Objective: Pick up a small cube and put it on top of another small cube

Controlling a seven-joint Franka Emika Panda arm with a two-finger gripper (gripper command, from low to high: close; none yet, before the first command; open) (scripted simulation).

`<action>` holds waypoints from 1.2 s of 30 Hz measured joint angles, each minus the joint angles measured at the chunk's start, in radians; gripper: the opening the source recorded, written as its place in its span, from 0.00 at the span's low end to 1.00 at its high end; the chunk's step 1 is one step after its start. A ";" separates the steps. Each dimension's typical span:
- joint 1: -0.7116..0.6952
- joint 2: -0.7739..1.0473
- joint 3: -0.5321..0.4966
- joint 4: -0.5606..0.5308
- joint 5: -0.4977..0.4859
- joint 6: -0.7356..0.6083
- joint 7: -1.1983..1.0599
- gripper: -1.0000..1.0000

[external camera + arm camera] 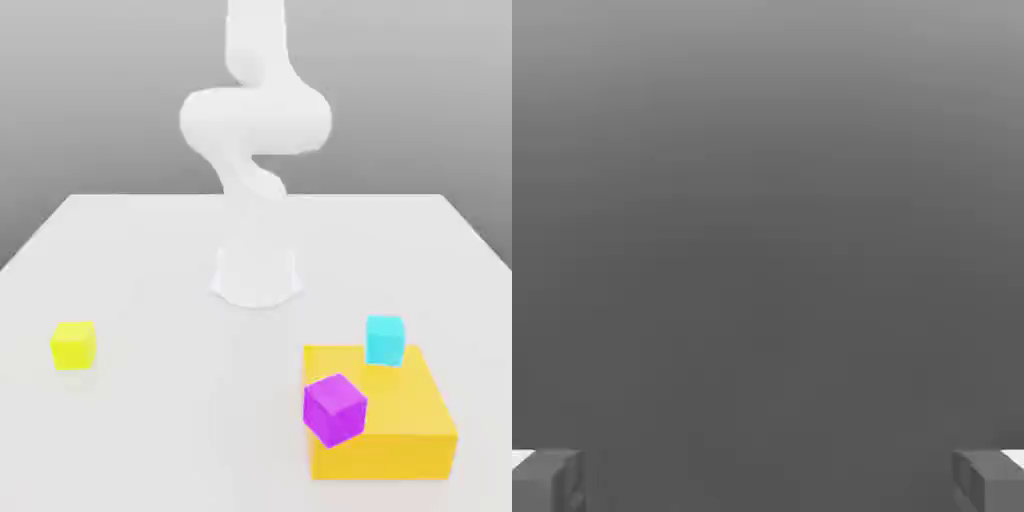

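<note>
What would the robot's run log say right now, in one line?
gripper: open, empty | purple cube: tilted, at yellow-orange block | cyan cube: upright, same block | yellow cube: on table

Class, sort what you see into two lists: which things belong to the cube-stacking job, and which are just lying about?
For the job (the task doesn't say which two cubes):
- purple cube
- cyan cube
- yellow cube
- open end effector

Probably just lying about:
- wide orange block
</note>
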 joint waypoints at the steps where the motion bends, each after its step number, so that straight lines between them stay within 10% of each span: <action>1: -0.014 0.039 -0.001 0.010 -0.004 0.005 0.015 0.50; 36: -0.379 1.316 -0.133 0.343 0.144 0.223 0.296 0.50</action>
